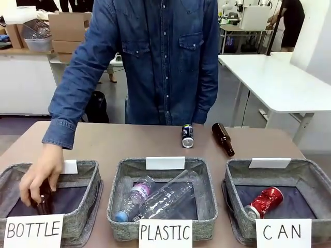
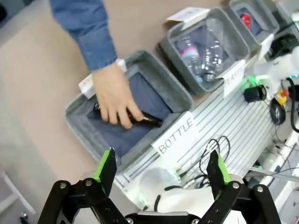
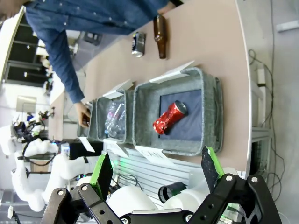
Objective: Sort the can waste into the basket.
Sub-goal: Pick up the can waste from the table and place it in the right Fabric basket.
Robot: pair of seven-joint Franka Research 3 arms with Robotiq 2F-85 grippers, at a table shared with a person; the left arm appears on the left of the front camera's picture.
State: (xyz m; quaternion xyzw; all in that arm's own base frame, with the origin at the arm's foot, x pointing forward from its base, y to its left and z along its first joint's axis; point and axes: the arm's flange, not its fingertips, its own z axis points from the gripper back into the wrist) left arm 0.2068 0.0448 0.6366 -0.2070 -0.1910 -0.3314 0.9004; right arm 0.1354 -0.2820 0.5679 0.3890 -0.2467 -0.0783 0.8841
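A shiny red can [image 1: 264, 201] [image 3: 169, 117] [image 2: 246, 19] lies on its side inside the grey basket signed "CAN" [image 1: 315, 178] [image 3: 212, 109] [image 2: 271, 16]. A dark blue-black can with a silver top [image 1: 187, 136] [image 3: 138, 44] lies on the brown table beyond the baskets. My left gripper [image 2: 161, 168] hangs open and empty high above the near edge of the "BOTTLE" basket. In the right wrist view, my right gripper [image 3: 156, 165] is open and empty above the near rim of the "CAN" basket.
A person's hand [image 1: 39, 175] [image 2: 114, 98] rests on a brown bottle [image 2: 147, 120] in the "BOTTLE" basket [image 1: 85, 206] [image 2: 77, 123]. The "PLASTIC" basket [image 1: 207, 201] holds clear bottles [image 1: 160, 199]. Another brown bottle [image 1: 223, 138] [image 3: 160, 36] lies on the table beside the dark can.
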